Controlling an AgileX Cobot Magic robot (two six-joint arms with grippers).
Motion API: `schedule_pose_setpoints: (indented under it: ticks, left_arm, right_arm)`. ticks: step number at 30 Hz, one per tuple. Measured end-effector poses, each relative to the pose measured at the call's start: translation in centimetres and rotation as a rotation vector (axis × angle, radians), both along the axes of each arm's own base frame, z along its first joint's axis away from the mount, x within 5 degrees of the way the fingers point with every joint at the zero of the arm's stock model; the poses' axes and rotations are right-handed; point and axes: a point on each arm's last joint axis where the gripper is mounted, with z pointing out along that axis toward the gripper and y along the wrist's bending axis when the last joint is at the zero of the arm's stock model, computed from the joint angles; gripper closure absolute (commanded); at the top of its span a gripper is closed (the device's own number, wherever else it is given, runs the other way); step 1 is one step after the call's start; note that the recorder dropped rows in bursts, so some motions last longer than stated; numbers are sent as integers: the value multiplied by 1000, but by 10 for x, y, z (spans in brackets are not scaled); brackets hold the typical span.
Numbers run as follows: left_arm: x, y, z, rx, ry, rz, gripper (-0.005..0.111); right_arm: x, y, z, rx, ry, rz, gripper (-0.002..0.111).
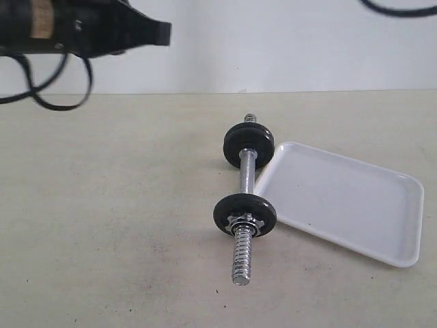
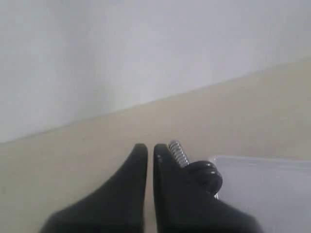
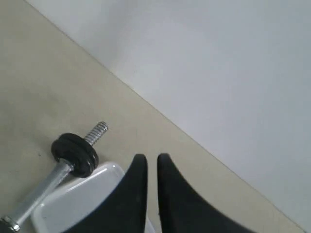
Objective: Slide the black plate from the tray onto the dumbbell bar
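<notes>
Above the table's far left corner the left arm shows as a bulky matte-black housing with a blunt, squared snout. A tan label sits on its side, the print too blurred to read. Thin black cables sag beneath it in loose loops. Over the far right corner only a curve of black cable shows. The left gripper has two smooth black fingers — broad at the base, tapering to rounded tips, with a thin slit between. The right gripper looks the same — black, tapered, round-tipped.
</notes>
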Motion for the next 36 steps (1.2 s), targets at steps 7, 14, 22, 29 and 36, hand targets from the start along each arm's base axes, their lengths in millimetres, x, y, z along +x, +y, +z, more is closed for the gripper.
schedule_pose_setpoints:
  ticks: [7,14,22,29,36]
  left_arm:
    - [-94,59,30,-95,-169,6,103]
    - [-171,108,-3,-159,-280,22,103]
    - [-214,135,-55,-229,-369,26,103]
    - [-215,134,-94,-255,-307,15,103]
    - [-212,130,-126,-214,-228,9,103]
  right_arm:
    - [-55,-46,26,167,-57,115,104]
    - [-104,-93,-4,308,-122,185,104]
    - [-145,-117,-82,507,-248,351,104]
    - [-149,-109,-180,516,-131,419,104]
    - [-153,-108,-225,487,-42,425,104]
